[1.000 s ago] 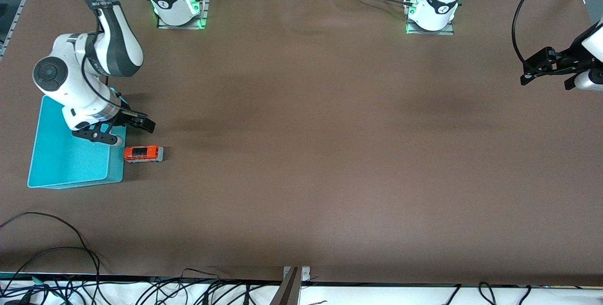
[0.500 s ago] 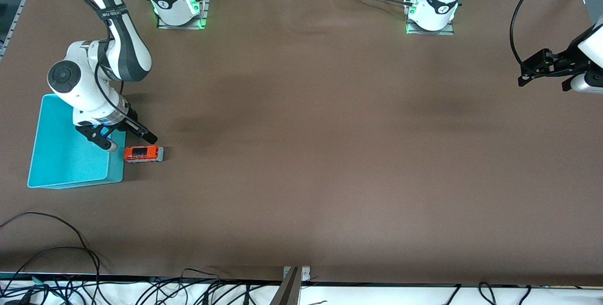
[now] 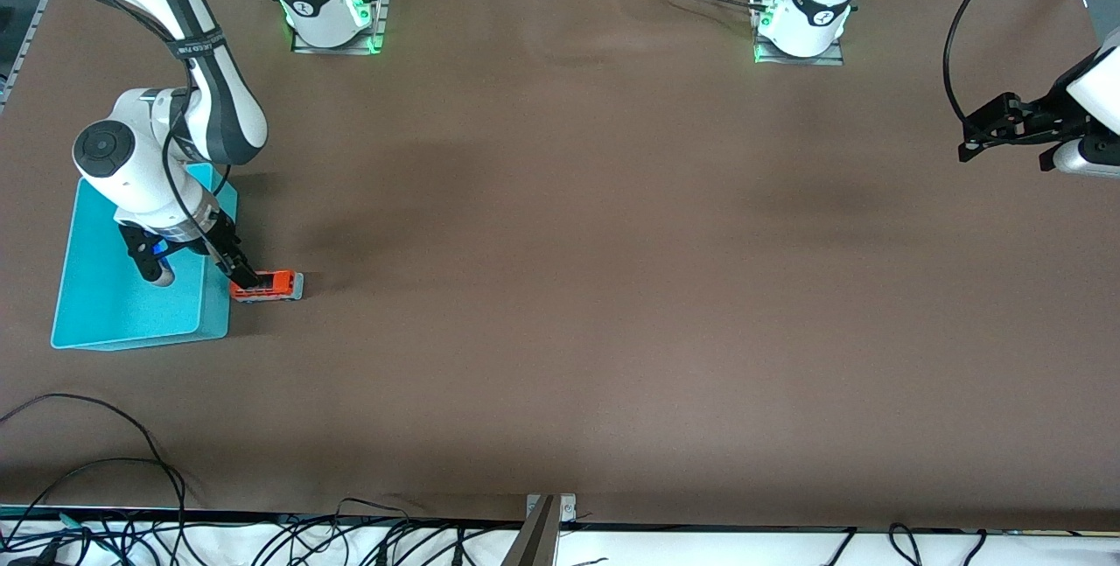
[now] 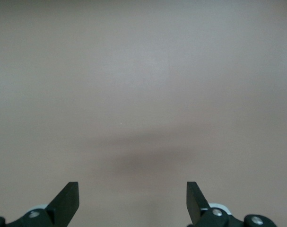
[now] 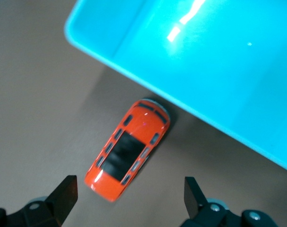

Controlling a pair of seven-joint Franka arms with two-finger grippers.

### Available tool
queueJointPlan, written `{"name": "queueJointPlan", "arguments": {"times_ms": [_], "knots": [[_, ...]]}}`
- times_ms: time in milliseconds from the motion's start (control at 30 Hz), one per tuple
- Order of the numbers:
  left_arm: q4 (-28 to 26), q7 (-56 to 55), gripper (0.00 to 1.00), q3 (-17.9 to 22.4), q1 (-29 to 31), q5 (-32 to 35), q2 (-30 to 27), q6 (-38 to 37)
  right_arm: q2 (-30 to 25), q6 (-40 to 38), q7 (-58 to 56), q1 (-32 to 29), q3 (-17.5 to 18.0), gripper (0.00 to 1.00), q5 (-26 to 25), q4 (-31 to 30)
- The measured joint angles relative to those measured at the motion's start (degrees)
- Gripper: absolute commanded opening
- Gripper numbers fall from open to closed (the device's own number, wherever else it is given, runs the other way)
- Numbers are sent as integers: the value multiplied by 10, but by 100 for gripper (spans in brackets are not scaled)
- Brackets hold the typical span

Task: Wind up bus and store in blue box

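Front view: brown table (image 3: 612, 286), cables (image 3: 105, 513) below.

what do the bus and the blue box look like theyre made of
The bus: probably painted die-cast metal or hard plastic; its glossy orange shell catches highlights, and the roof panel is dark and shiny. The blue box: likely smooth moulded plastic, judging by its uniform turquoise colour, thin straight walls and bright glare spots inside. The right end effector hovers open over the bus.
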Motion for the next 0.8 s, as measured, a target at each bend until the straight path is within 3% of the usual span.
{"name": "queueJointPlan", "arguments": {"times_ms": [800], "knots": [[0,0,100,0,-3,0,12,0,66,63,61,-3,0,100,0,1]]}}
